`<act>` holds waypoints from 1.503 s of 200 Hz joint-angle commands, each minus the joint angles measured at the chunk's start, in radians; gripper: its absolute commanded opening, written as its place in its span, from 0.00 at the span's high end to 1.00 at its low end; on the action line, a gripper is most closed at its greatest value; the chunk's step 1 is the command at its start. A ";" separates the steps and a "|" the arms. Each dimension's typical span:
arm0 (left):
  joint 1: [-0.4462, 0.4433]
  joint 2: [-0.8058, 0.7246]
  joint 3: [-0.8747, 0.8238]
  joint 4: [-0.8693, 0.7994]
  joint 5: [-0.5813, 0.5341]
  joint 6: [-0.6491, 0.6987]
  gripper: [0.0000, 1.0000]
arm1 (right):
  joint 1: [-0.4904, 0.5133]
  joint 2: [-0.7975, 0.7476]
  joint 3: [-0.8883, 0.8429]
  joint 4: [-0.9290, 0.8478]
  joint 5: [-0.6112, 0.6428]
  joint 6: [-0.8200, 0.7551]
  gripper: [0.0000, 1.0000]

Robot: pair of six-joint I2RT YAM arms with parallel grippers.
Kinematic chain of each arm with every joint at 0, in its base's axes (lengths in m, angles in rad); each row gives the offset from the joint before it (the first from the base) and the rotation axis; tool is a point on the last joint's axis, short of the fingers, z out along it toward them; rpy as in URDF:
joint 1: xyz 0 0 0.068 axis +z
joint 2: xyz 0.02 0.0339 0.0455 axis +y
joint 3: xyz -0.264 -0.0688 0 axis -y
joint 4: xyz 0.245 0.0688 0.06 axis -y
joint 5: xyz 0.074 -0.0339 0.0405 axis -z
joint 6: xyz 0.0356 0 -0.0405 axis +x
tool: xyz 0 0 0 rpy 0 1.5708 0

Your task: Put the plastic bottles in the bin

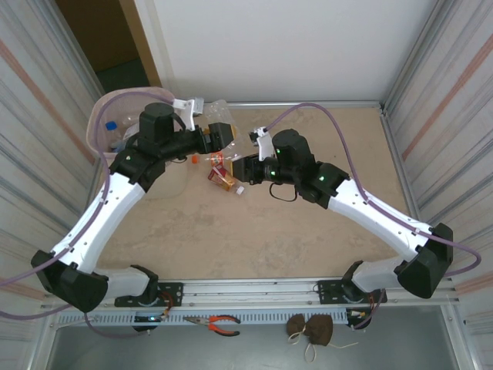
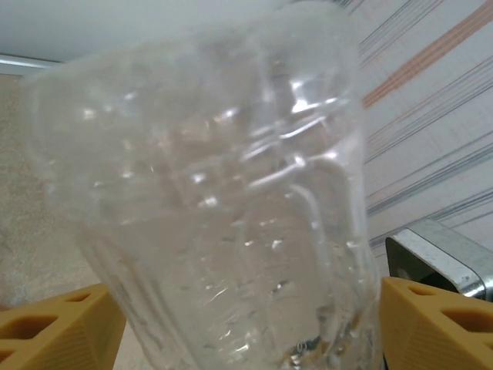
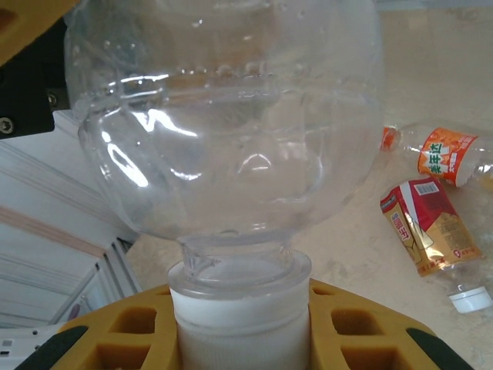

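A clear label-less plastic bottle [image 1: 219,114] [image 2: 231,193] [image 3: 223,116] hangs over the table's back left between both grippers. My right gripper [image 1: 235,166] [image 3: 240,308] is shut on its white cap [image 3: 239,327]. My left gripper [image 1: 218,137] [image 2: 250,308] is closing its yellow fingers [image 2: 62,327] around the bottle's body. Two more bottles lie on the table below, one with an orange label [image 3: 447,154], one with a red and gold label [image 3: 427,227] [image 1: 223,176]. The pink bin [image 1: 104,116] stands at the far left beside the left arm, with bottles inside.
Striped metal walls [image 1: 431,85] close in the table on both sides, with a rail at the back. Red-handled pliers [image 1: 219,324] and a brown pouch [image 1: 312,330] lie on the shelf in front of the arm bases.
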 commanded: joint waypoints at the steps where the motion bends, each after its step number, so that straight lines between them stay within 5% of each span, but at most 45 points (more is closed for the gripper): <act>1: -0.004 0.003 -0.020 0.064 0.010 -0.038 0.21 | 0.001 -0.036 -0.006 0.031 -0.011 0.007 0.76; 62: -0.010 0.015 -0.032 0.132 0.049 -0.062 0.40 | -0.005 -0.041 -0.010 0.026 -0.001 0.006 0.75; 86: -0.010 0.016 0.001 0.089 0.031 -0.019 0.43 | -0.008 -0.047 -0.010 0.020 0.008 0.005 0.63; 102: -0.006 0.023 0.042 0.026 0.015 0.030 0.44 | -0.014 -0.054 -0.010 0.006 0.018 0.008 0.41; 120: 0.015 0.035 0.110 -0.067 0.009 0.108 0.44 | -0.024 -0.078 -0.010 -0.015 0.031 0.008 0.29; 180: 0.210 0.115 0.463 -0.524 -0.009 0.476 0.43 | -0.140 -0.191 -0.063 -0.088 0.032 0.007 0.24; 238: 0.379 0.254 0.798 -0.869 -0.310 0.803 0.43 | -0.219 -0.231 -0.093 -0.109 -0.001 -0.005 0.23; 300: 0.469 0.333 0.750 -0.838 -0.588 0.955 0.43 | -0.254 -0.226 -0.132 -0.074 -0.046 0.004 0.23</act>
